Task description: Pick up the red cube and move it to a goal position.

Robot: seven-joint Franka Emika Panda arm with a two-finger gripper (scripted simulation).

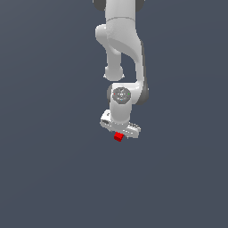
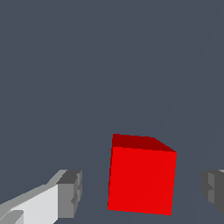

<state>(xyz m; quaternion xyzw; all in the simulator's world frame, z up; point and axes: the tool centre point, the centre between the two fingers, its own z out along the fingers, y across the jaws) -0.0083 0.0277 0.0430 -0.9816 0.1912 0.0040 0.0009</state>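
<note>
Both fingers [image 2: 70, 192] of my gripper [image 2: 142, 192] stand spread, released, flanking the red cube [image 2: 141, 179] without touching, lined up for closing.

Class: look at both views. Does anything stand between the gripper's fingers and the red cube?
Nothing visible does. In the wrist view the red cube sits between the two fingers of the gripper, with only bare gaps on either side. The jaws are open, not touching it.
</note>
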